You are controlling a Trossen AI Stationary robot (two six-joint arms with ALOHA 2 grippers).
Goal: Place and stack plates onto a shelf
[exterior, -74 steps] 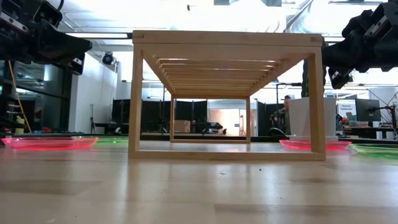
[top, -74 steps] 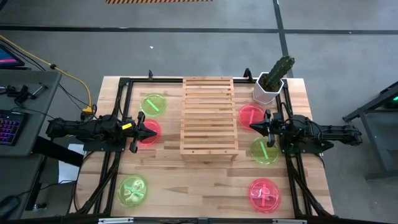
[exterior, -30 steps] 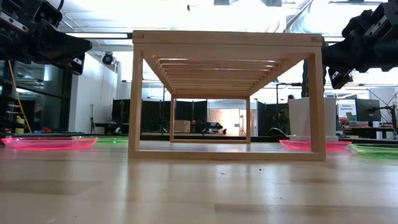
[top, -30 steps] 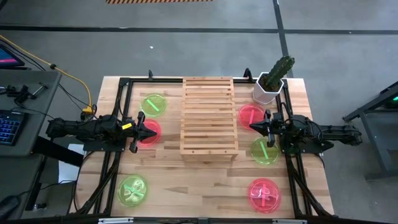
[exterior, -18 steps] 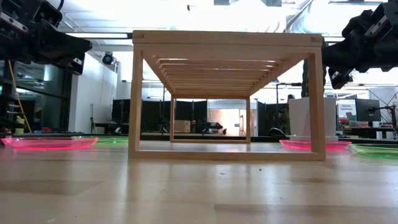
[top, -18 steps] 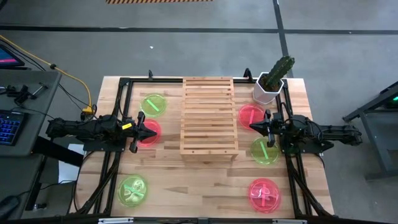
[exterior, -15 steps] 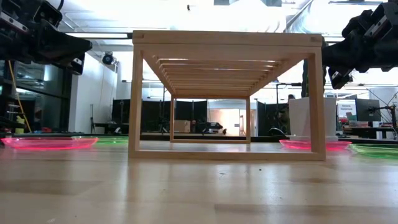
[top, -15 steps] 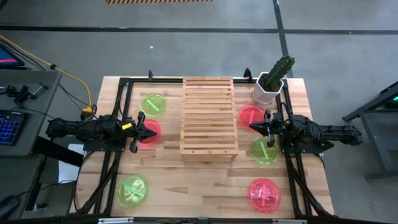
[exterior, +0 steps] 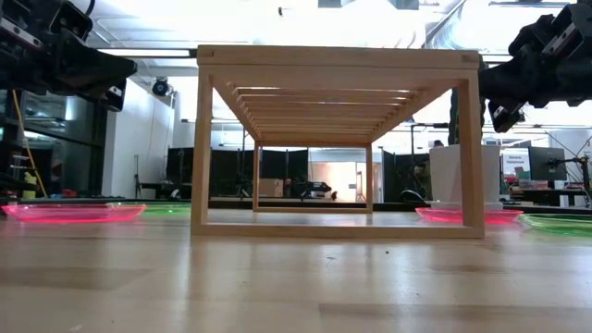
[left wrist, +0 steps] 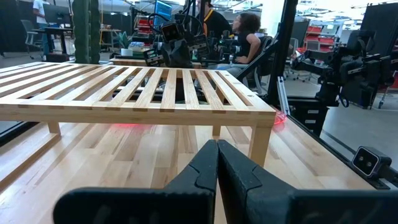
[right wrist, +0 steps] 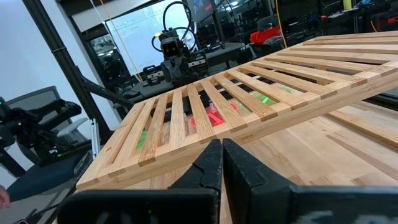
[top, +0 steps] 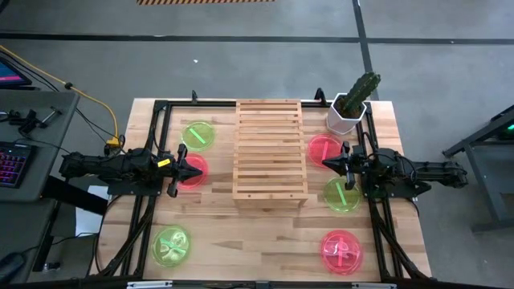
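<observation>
I see both sets of fingers clenched on nothing: left gripper (top: 197, 169) over a pink plate (top: 191, 172), right gripper (top: 326, 163) beside the shelf (top: 269, 149) mid-table. I'd open first, then descend level onto the rim.

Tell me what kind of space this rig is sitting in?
Likely a robotics lab or workshop: a bare concrete floor, a desk with a backlit keyboard beside the table, and people at cluttered workstations behind.

Left claw (top: 198, 169) and right claw (top: 324, 164), both closed, pointing inward, facing each other.
</observation>
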